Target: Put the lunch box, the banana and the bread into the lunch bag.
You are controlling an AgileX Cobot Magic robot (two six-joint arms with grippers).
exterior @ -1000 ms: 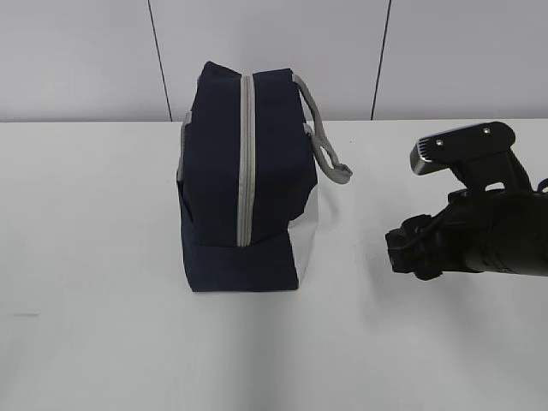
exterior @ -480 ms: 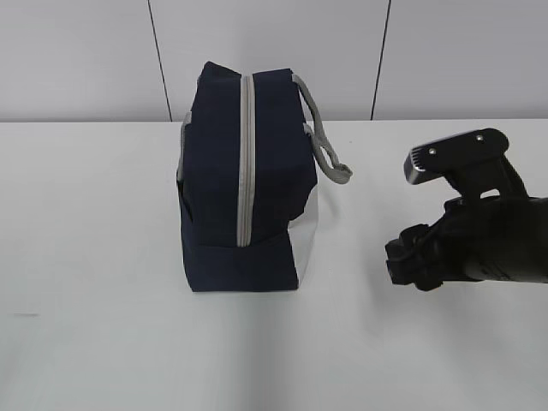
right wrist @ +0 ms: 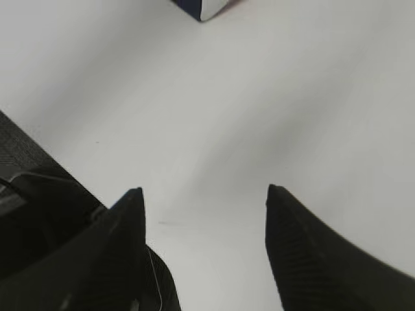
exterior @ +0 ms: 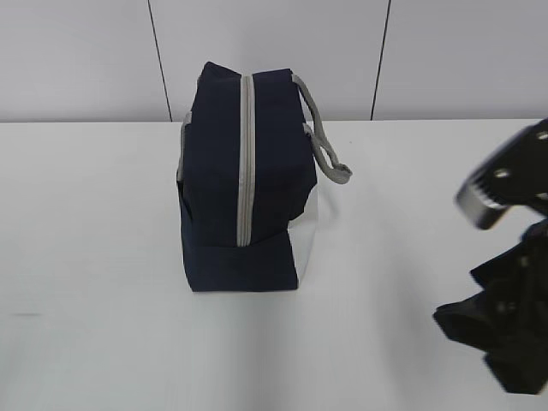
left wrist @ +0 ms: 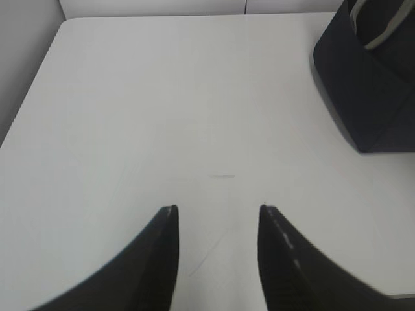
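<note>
Since the earlier frames, the right arm point(exterior: 505, 334) has pulled back toward the lower right edge of the exterior view and now shows blurred and partly cut off; before, it sat further in, beside the bag's right side. The lunch bag point(exterior: 244, 180) has not shifted. It stands upright on the white tabletop point(exterior: 103, 257), left of centre, its grey zipper point(exterior: 245, 163) running closed down the near end, a grey strap handle point(exterior: 321, 137) hanging off its right side and the white lower panel point(exterior: 306, 235) showing at the right corner.

In the left wrist view the left gripper point(left wrist: 217, 214) hangs over bare tabletop with its jaws apart and nothing between them; the lunch bag's dark corner sits well apart at the upper right point(left wrist: 369, 78). In the right wrist view the right gripper point(right wrist: 204, 194) is spread wider, also empty, with what is probably a bottom corner of the bag just inside the top edge point(right wrist: 202, 8).

The lunch box, banana and bread appear in no view. No brand, label or legible writing shows on the bag or the arms.
</note>
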